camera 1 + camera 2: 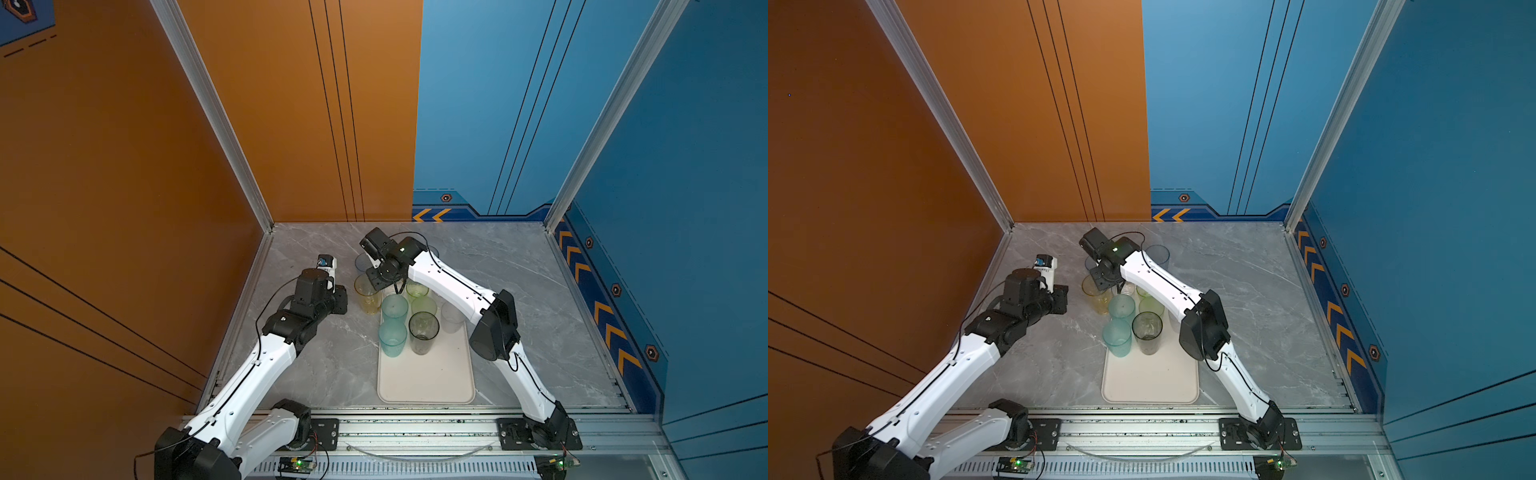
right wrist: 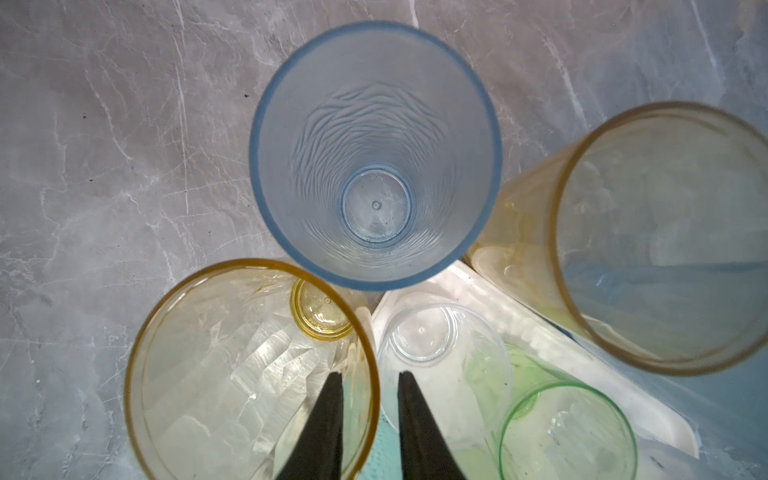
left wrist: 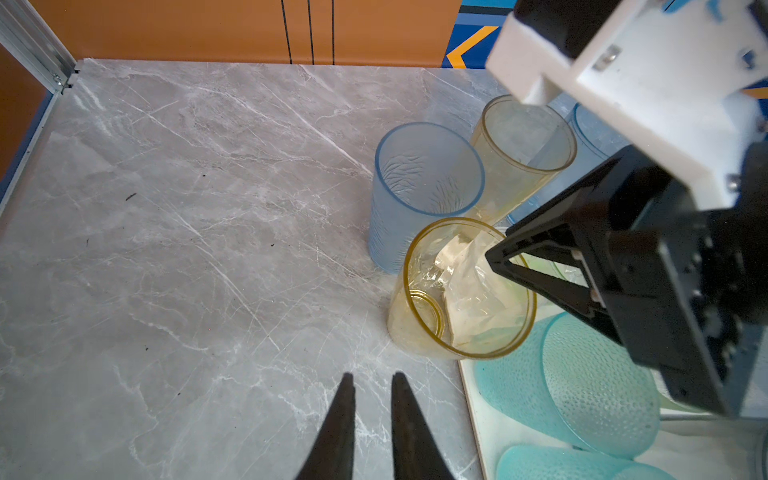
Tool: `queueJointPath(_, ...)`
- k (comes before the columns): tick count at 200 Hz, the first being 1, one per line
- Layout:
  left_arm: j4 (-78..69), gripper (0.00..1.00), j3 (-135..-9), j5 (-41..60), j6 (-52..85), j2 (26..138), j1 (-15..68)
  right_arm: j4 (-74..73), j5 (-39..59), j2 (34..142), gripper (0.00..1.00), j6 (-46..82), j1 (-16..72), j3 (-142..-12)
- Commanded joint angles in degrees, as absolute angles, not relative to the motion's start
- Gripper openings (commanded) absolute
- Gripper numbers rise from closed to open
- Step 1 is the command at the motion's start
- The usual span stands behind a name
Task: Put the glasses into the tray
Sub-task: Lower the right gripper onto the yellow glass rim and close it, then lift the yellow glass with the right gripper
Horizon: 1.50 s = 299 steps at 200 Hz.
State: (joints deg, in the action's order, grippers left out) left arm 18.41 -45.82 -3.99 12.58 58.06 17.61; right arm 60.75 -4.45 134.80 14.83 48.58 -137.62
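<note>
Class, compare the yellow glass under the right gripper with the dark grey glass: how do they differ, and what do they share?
The yellow glass is pale gold, the grey glass smoky dark. The yellow glass stands on the table beside the tray; the grey glass stands on it. The right gripper straddles the yellow glass's rim; no gripper is at the grey glass. Both stand upright.

glasses (image 1: 423,328) on tray (image 1: 428,386), more behind it

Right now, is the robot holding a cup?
Not yet. The right jaws straddle the rim of the yellow glass, one inside, one outside, not pinching. The left jaws are empty.
</note>
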Motion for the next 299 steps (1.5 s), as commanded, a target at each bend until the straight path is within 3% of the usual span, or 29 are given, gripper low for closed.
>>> queueJointPath(1,18.29,0.19,-44.7,-3.56,13.18,57.01,16.96,62.4,-3.37,135.78,0.21,14.59,48.15,-140.3)
queueJointPath(152,17.4,0.19,-43.68,-3.6,13.1,57.22,16.28,62.4,-1.85,137.37,0.17,14.85,48.07,-141.15)
queueJointPath(299,17.4,0.2,-42.9,-3.52,13.07,56.51,15.82,62.84,-1.98,137.55,0.03,14.37,48.75,-141.42)
